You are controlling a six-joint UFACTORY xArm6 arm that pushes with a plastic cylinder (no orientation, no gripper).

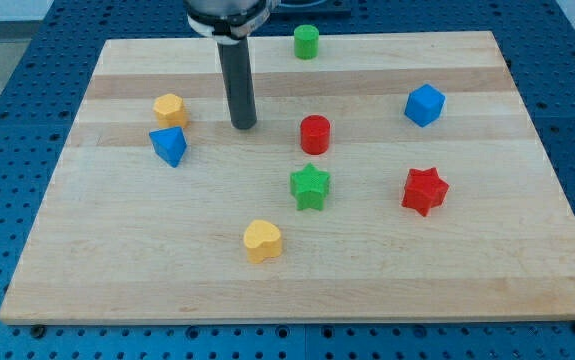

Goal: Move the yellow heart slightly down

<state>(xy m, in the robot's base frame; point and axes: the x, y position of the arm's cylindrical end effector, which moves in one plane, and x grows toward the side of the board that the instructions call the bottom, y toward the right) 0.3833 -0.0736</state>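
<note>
The yellow heart (262,241) lies on the wooden board (117,270) toward the view's bottom, a little left of centre. My tip (244,126) rests on the board well above the heart, toward the view's top. It stands between the yellow hexagon (170,108) on its left and the red cylinder (315,134) on its right, touching neither.
A blue block (170,146) sits just below the yellow hexagon. A green star (310,187) lies up and right of the heart. A red star (425,191) and a blue cube (424,105) are at the right. A green cylinder (306,42) stands at the top edge.
</note>
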